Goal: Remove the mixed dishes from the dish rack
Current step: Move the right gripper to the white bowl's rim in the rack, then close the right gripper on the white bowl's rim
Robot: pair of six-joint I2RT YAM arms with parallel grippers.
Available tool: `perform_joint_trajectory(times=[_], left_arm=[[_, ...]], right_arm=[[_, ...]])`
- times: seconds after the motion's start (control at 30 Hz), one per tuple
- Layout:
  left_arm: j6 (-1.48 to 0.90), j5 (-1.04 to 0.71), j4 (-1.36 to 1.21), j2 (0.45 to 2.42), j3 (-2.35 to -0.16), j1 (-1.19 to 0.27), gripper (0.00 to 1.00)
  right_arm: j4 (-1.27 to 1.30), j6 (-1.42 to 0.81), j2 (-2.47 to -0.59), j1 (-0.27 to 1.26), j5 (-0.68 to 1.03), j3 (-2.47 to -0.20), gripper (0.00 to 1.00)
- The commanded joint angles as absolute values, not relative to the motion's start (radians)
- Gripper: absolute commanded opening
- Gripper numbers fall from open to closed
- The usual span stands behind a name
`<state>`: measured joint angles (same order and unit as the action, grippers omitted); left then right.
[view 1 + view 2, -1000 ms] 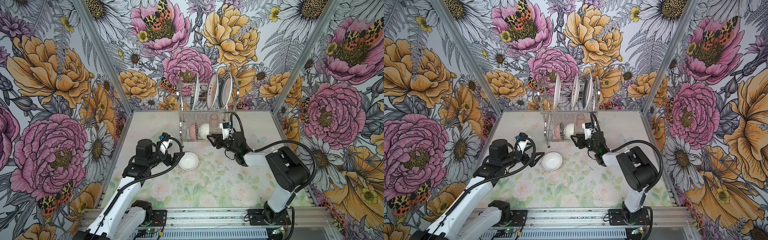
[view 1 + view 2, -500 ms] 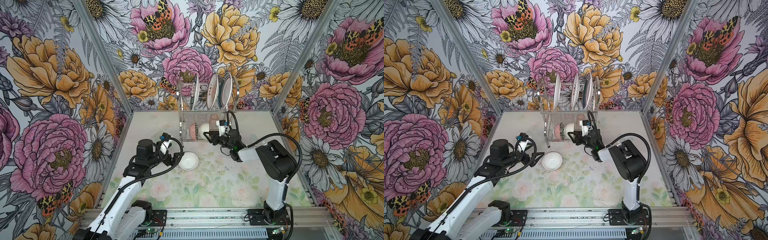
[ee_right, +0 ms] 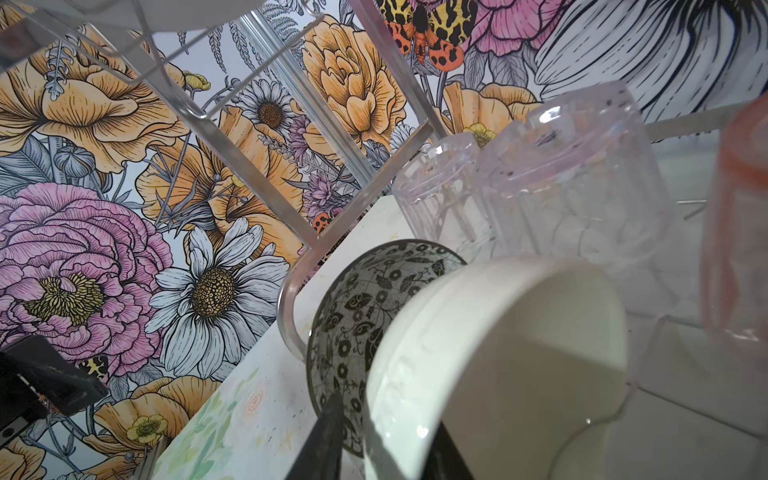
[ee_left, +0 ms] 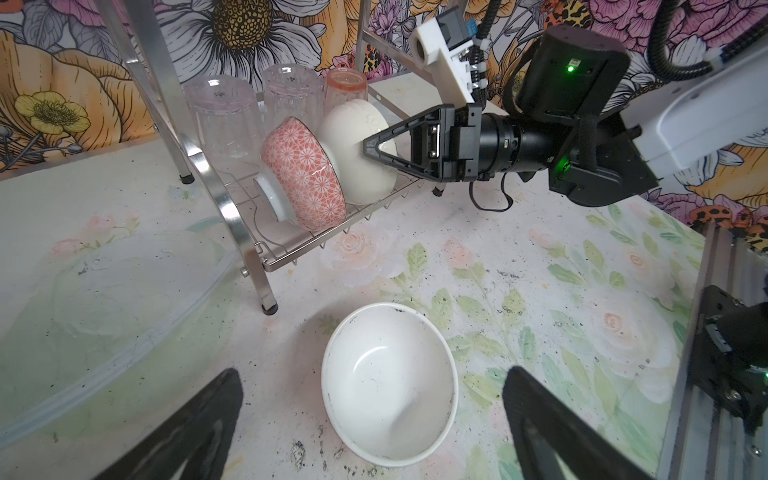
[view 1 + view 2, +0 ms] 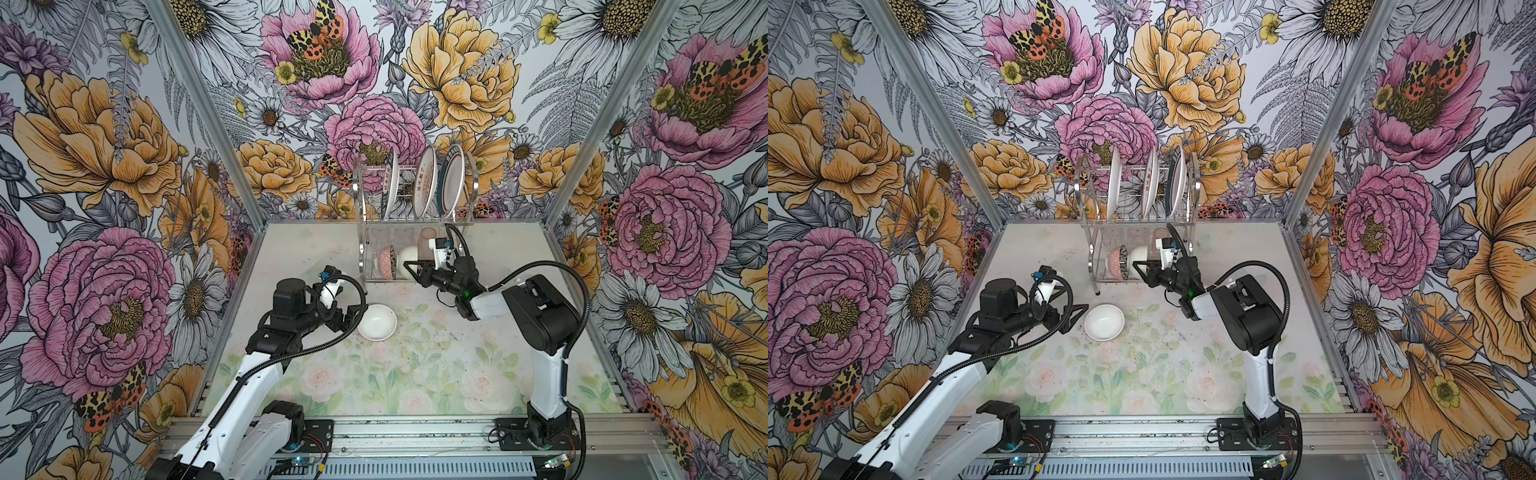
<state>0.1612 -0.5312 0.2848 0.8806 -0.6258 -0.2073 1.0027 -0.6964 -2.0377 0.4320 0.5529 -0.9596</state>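
The right jaws stand narrow astride the rim of the cream bowl, one finger outside its wall and the other inside. Whether they pinch it yet cannot be told. That bowl stands on edge on the lower tier of the rack, its open side toward the right arm and its back close against the pink bowl. The pink bowl also stands on edge, with its foot toward the left in both top views and its leaf-patterned inside facing the cream bowl. Behind the two bowls, on the same tier, three cups stand upside down in a row: two clear cups and a pinkish cup at the end nearer the right arm. On the upper tier three plates stand upright in the slots, each apart from the next. The rack stands at the back of the table, about midway across. The left jaws are spread wide and hold nothing; their fingers hang high over the table, near the white bowl. This bowl sits upright on the table in front of the rack, apart from it, and in the left wrist view it lies ahead of the gap between the two fingers. Dark specks dot its inside and the table around it.
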Motion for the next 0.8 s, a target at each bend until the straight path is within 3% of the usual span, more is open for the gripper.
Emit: perform_joint_trajectory(times=[0.0, 0.77], left_arm=[[0.172, -0.515, 0.290, 0.865, -0.613, -0.213, 0.99], [0.156, -0.512, 0.295, 0.838, -0.612, -0.212, 0.99]], right_arm=[[1.049, -0.729, -2.059, 0.428, 0.578, -0.993, 0.27], [1.158, -0.807, -2.077, 0.423, 0.571, -0.987, 0.11]])
